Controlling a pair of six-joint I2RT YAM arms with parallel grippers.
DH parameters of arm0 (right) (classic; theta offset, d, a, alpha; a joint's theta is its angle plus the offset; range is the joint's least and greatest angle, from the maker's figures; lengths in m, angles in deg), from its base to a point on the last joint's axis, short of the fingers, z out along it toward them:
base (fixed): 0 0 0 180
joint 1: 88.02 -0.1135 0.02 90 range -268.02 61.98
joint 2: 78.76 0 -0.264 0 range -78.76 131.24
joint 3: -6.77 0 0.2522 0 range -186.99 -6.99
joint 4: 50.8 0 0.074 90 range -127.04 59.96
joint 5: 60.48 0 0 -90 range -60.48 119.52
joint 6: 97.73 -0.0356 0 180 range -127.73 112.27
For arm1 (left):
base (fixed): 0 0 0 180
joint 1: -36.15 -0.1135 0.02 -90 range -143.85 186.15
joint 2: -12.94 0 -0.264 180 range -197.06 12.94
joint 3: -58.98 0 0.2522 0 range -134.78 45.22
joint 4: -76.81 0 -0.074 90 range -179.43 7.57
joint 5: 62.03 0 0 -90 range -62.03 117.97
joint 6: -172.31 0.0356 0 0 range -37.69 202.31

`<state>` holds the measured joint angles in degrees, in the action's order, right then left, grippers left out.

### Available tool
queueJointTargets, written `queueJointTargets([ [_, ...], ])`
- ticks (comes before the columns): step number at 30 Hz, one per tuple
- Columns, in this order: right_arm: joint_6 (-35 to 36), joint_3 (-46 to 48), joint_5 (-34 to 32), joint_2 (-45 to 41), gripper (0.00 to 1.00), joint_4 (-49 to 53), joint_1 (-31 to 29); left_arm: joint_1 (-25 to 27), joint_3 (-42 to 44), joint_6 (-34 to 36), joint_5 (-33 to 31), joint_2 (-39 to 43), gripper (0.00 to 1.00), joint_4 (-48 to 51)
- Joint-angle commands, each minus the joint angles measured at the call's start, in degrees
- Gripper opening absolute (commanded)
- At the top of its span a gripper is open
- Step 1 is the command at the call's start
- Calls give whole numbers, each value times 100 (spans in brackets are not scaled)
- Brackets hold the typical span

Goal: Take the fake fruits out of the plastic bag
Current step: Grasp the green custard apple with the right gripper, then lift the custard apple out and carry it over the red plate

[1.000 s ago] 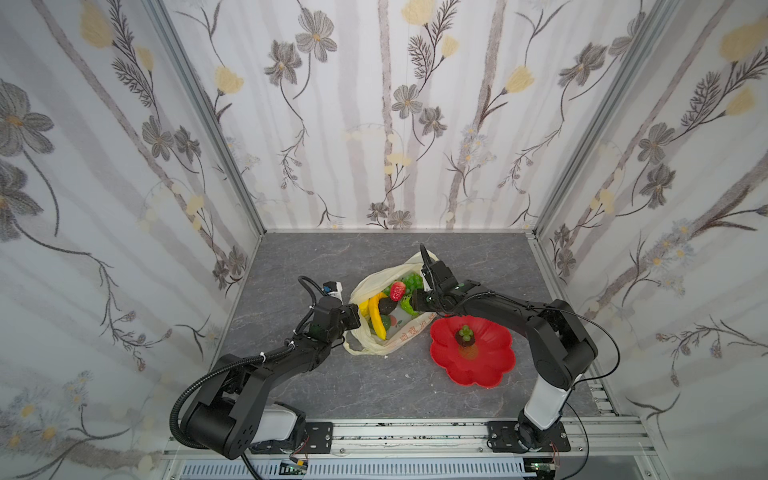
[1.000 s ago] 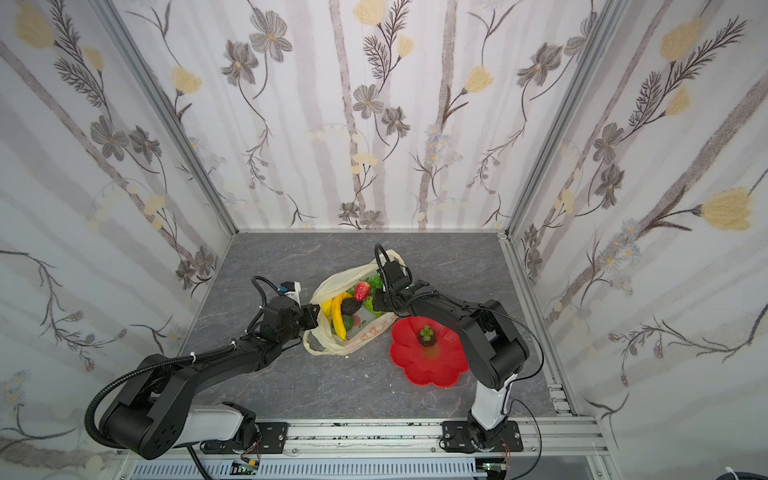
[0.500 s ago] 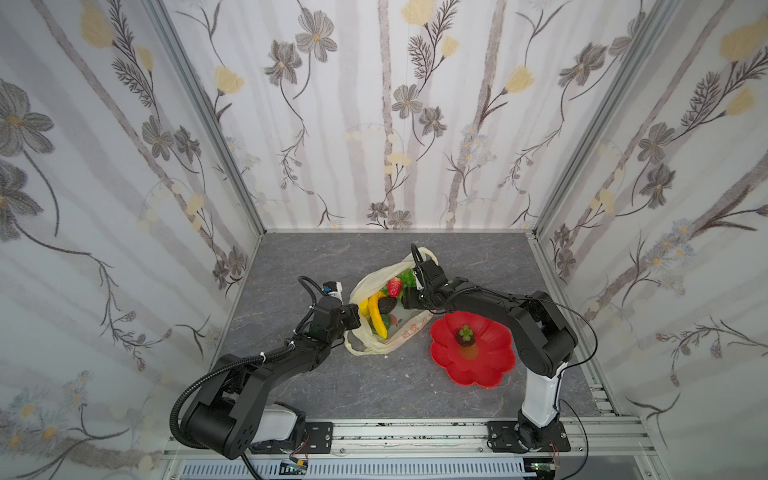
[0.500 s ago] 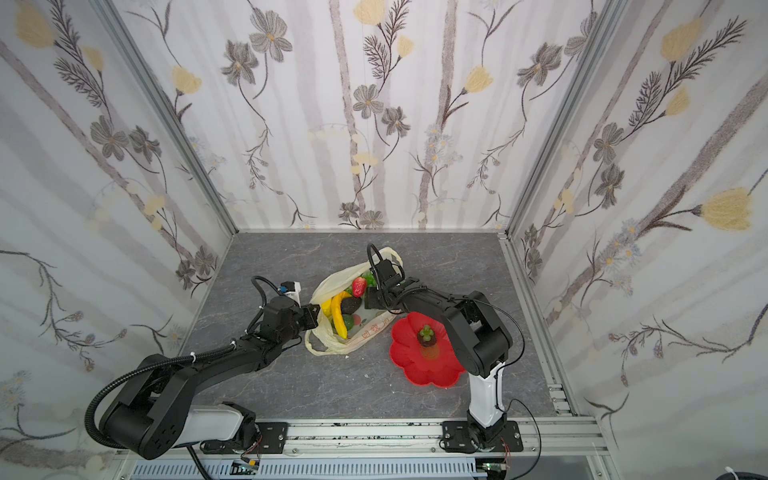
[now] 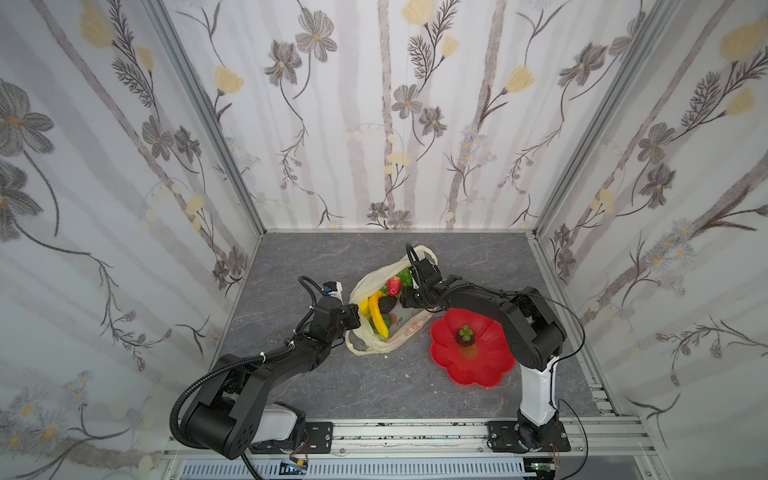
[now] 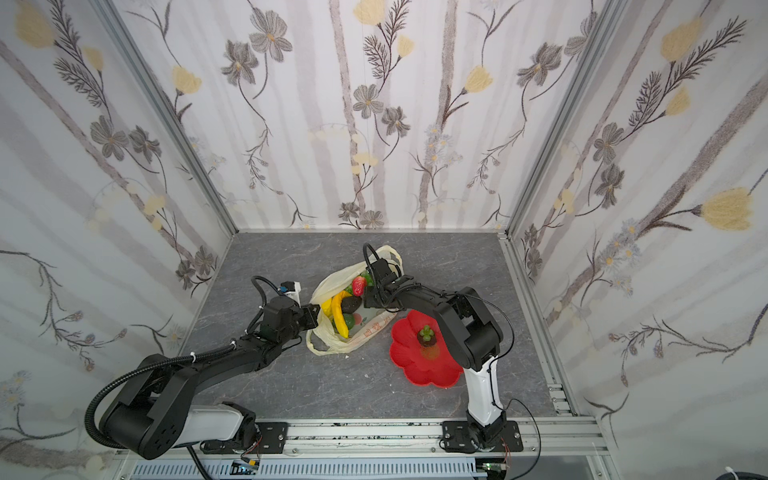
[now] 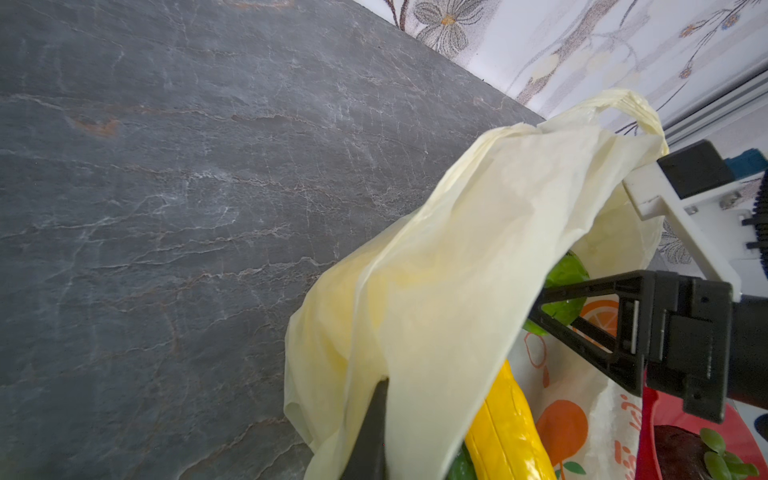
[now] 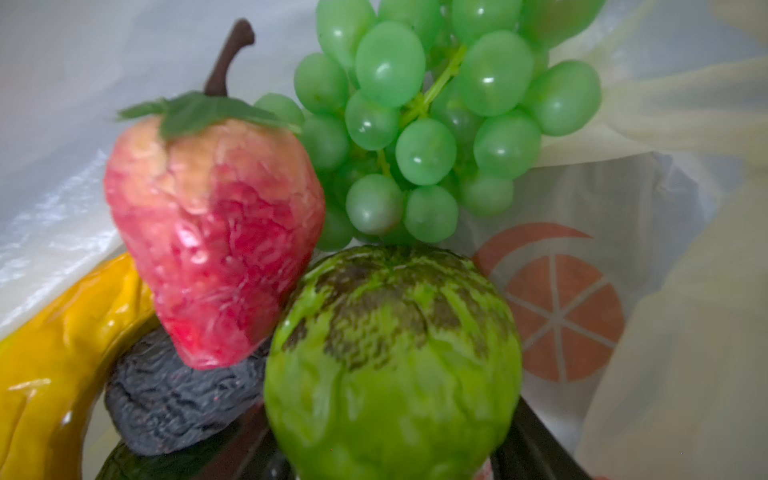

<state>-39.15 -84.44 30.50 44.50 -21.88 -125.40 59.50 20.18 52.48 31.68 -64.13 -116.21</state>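
Note:
The pale-yellow plastic bag [image 5: 409, 328] lies mid-table in both top views, its mouth held up by my left gripper [image 5: 353, 318], which is shut on the bag's edge [image 7: 457, 249]. Inside the bag lie a yellow banana [image 5: 378, 316], a red strawberry [image 8: 216, 237], a green grape bunch [image 8: 432, 124], a dark wrinkled fruit [image 8: 178, 403] and a bumpy green custard apple [image 8: 390, 357]. My right gripper [image 5: 405, 297] reaches into the bag. Its dark fingers [image 8: 536, 440] press both sides of the custard apple.
A red flower-shaped plate [image 5: 478, 365] sits right of the bag under the right arm, with a dark mangosteen [image 5: 465, 336] on it. Floral walls enclose the grey table [image 5: 374, 386] on three sides. A metal rail [image 5: 415, 432] runs along the front.
My right gripper has pushed left, deeper into the bag, and its jaws have come in around the custard apple. The left arm and the bag edge it holds have stayed put.

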Motion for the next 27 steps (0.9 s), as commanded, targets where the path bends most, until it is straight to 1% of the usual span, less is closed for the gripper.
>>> queueJointTargets([
  [1,91,-55,-193,-130,56,-23,-10,0,-36,0,14,9,9,-151],
  [4,157,-53,-216,-231,55,44,-31,2,-36,0,3,17,9,-151],
  [16,317,27,-289,-506,53,304,-120,2,-28,16,-5,35,9,-151],
  [19,373,190,-366,-815,53,404,-141,3,-28,17,-4,34,9,-143],
  [27,452,1160,-505,-2233,53,874,-156,7,-33,19,6,30,9,-150],
])
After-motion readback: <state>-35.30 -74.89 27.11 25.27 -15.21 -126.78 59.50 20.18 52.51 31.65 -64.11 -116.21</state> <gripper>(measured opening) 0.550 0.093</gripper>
